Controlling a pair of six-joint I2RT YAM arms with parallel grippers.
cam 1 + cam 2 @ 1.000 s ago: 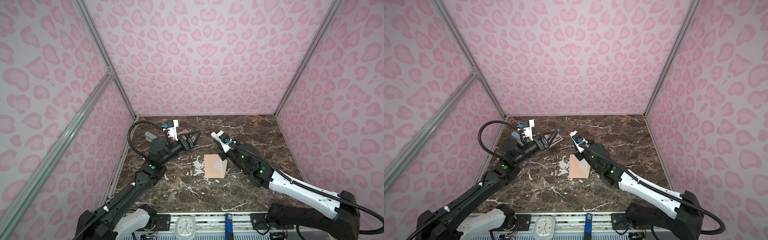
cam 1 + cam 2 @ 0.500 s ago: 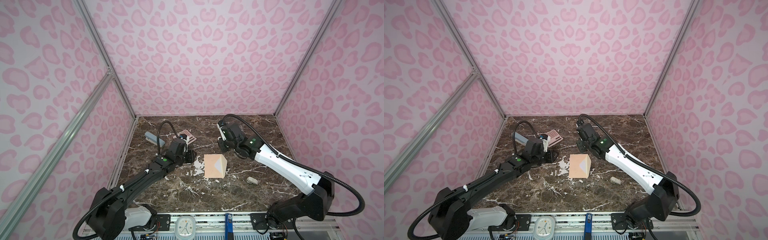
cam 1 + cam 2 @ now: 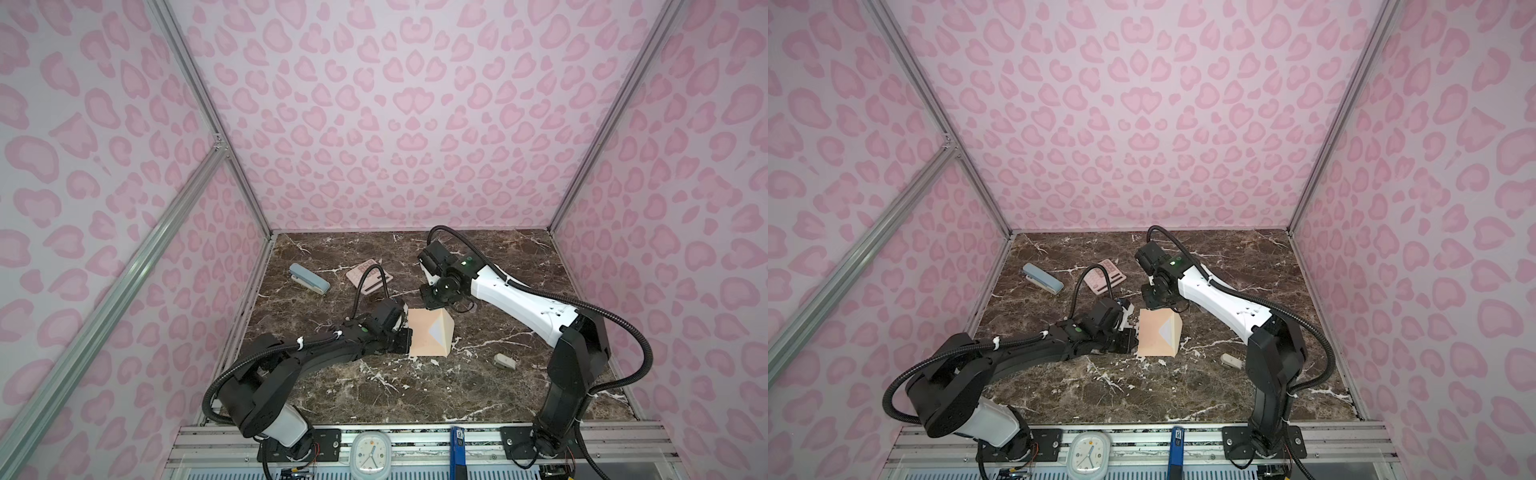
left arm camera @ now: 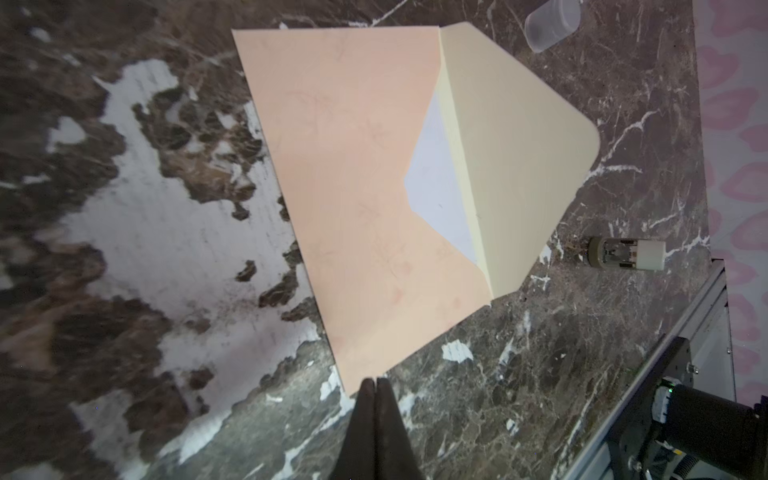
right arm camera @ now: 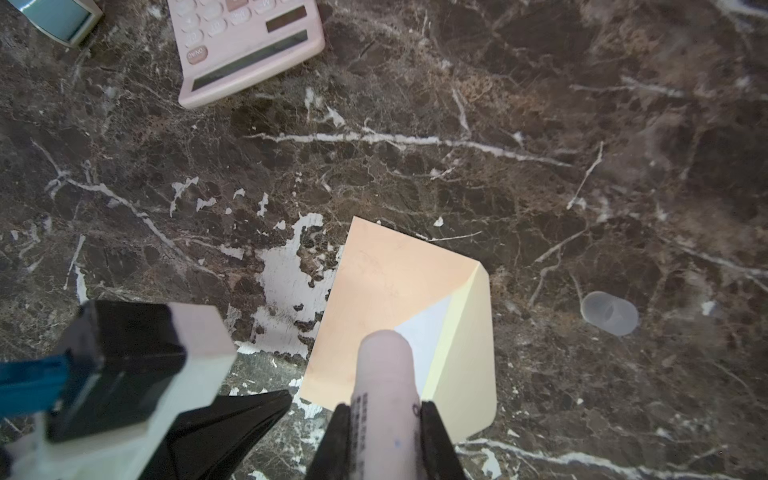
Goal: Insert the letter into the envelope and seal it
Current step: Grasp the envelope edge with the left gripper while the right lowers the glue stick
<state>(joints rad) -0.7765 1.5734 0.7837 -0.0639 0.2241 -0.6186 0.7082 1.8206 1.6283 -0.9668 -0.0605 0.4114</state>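
Observation:
The peach envelope (image 3: 422,338) (image 3: 1152,336) (image 4: 353,187) (image 5: 374,291) lies flat mid-table with its cream flap (image 4: 519,158) (image 5: 465,353) lifted open. The white letter (image 4: 440,183) (image 5: 428,328) (image 3: 439,330) shows as a triangle in the envelope's mouth. My left gripper (image 4: 376,380) (image 3: 406,341) (image 3: 1130,338) is shut, its tips resting at the envelope's left edge near a corner. My right gripper (image 5: 386,409) (image 3: 432,297) (image 3: 1152,301) is shut on a pale pink glue stick (image 5: 386,365), whose tip hangs over the envelope's mouth.
A pink calculator (image 3: 369,276) (image 3: 1104,276) (image 5: 245,45) and a blue-grey stapler (image 3: 309,278) (image 3: 1042,278) lie behind the envelope to the left. A clear cap (image 5: 609,311) (image 4: 550,25) sits right of the flap. A small beige cylinder (image 3: 504,361) (image 3: 1230,360) (image 4: 627,253) lies front right.
My left arm has come down from near the calculator to the envelope's left edge, and its jaws have closed. My right gripper has moved to the envelope's far edge with the glue stick.

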